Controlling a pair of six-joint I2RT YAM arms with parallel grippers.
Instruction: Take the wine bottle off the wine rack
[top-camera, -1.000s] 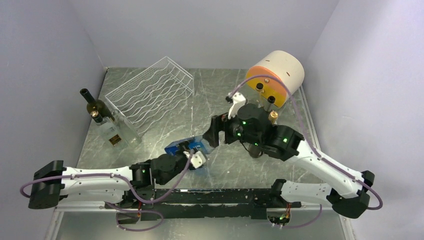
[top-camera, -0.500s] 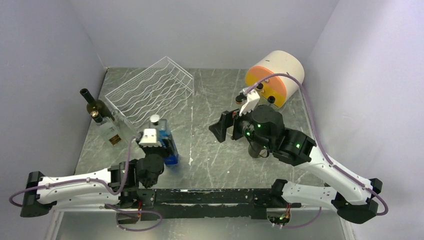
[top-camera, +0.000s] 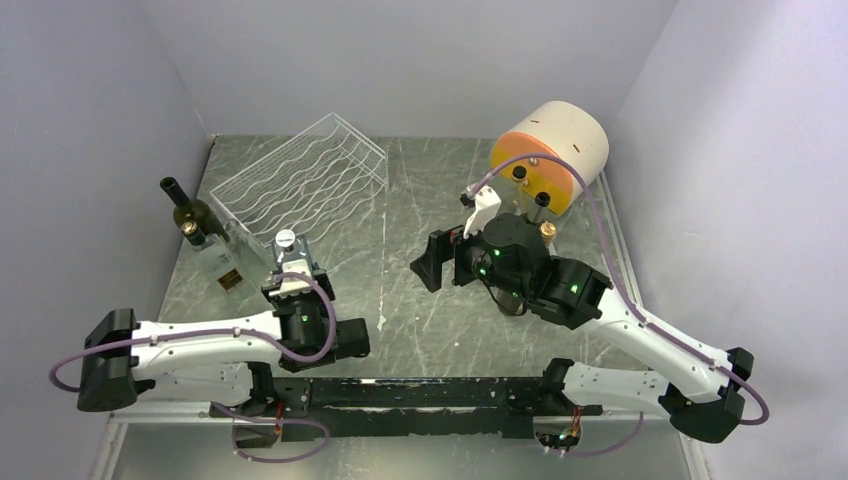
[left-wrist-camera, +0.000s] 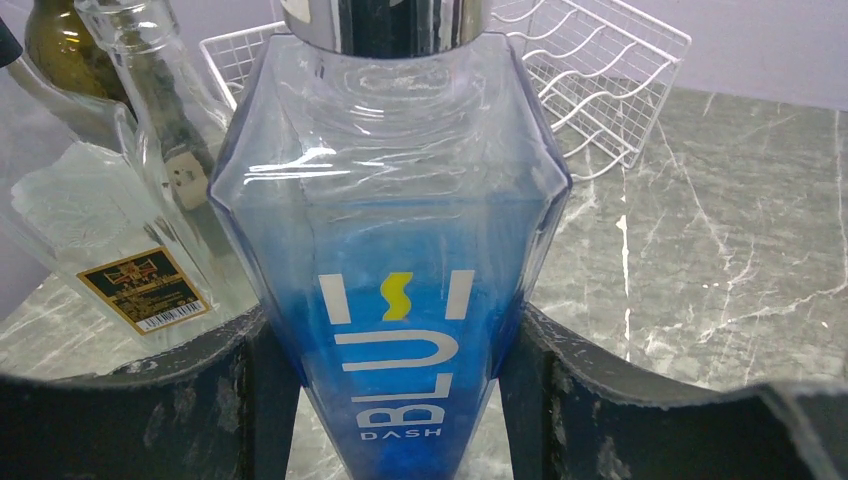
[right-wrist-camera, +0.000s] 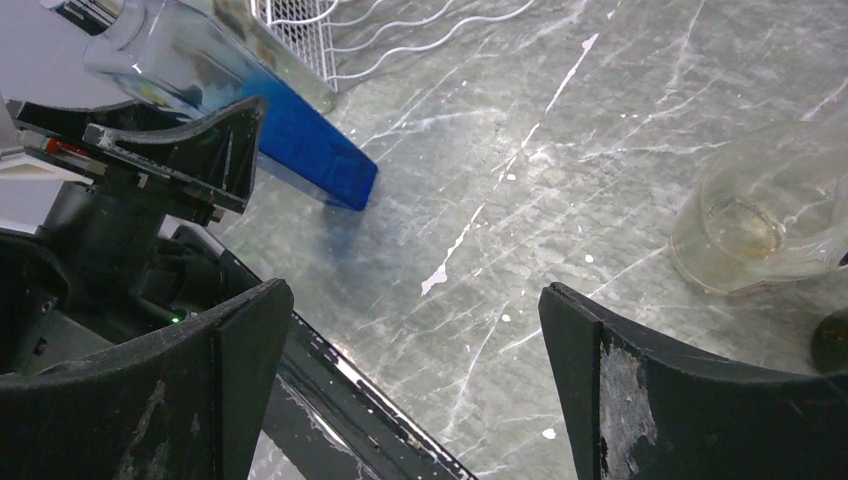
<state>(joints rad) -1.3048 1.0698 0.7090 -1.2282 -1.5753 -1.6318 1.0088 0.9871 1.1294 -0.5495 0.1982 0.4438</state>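
The grey table (top-camera: 420, 310) fills the middle. The white rack (top-camera: 300, 185) sits in the upper left. A big round drum (top-camera: 555, 150) lies in the upper right. The left gripper (left-wrist-camera: 395, 420) pinches the blue bottle (left-wrist-camera: 390, 300) by its sides. The bottle is lower left, by the rack's near corner, not lying in it. The right gripper (right-wrist-camera: 410, 300), right of middle, is spread wide and holds nothing. Other bottles (top-camera: 222, 268) stand at the left edge.
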